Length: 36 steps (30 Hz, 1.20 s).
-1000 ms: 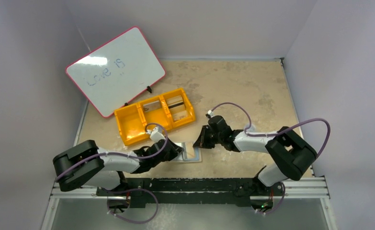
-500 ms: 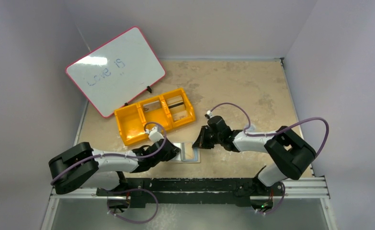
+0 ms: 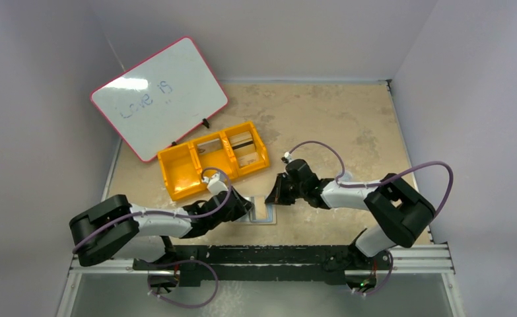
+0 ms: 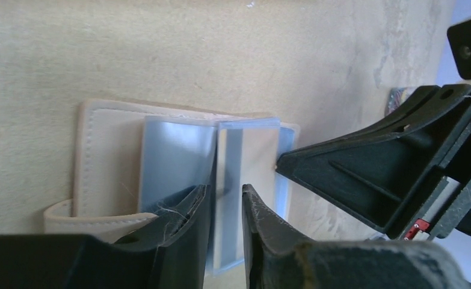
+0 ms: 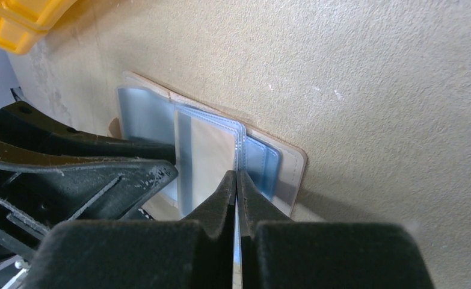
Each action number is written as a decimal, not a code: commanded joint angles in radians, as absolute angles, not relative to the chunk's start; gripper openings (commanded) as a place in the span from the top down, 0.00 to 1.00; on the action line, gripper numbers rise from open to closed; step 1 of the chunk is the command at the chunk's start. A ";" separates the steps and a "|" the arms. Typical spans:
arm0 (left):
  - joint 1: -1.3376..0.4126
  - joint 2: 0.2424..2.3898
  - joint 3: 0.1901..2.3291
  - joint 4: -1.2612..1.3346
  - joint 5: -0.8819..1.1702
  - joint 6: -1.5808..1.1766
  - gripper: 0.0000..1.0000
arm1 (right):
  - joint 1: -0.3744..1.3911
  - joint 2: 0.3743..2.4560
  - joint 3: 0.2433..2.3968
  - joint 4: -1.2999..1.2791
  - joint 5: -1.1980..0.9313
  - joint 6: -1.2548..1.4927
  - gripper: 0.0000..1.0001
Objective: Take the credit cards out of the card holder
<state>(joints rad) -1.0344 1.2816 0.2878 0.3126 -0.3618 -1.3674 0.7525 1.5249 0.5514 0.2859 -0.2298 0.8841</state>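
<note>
Two wrist-only reads | left end effector [image 4: 224, 194] spread astride card holder [image 4: 103, 153] panel | right end effector [image 5: 236, 177] pressed together at card holder sleeve

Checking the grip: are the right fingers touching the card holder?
Touching. The right wrist view shows the shut right fingers pinching a blue panel of the card holder.

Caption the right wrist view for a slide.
Right hand, fingers pressed together, meets the blue sleeves of the open card holder on the table, left hand alongside.
</note>
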 commanded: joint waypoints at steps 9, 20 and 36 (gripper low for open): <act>-1.031 1.342 0.264 0.346 -0.345 -1.396 1.00 | 0.755 1.558 0.527 0.120 -0.143 0.849 1.00; -1.031 1.314 0.294 0.241 -0.402 -1.365 1.00 | 0.755 1.426 0.519 0.203 -0.202 0.774 0.85; -1.032 1.340 0.295 0.250 -0.395 -1.364 1.00 | 0.762 1.455 0.543 0.273 -0.349 0.708 0.72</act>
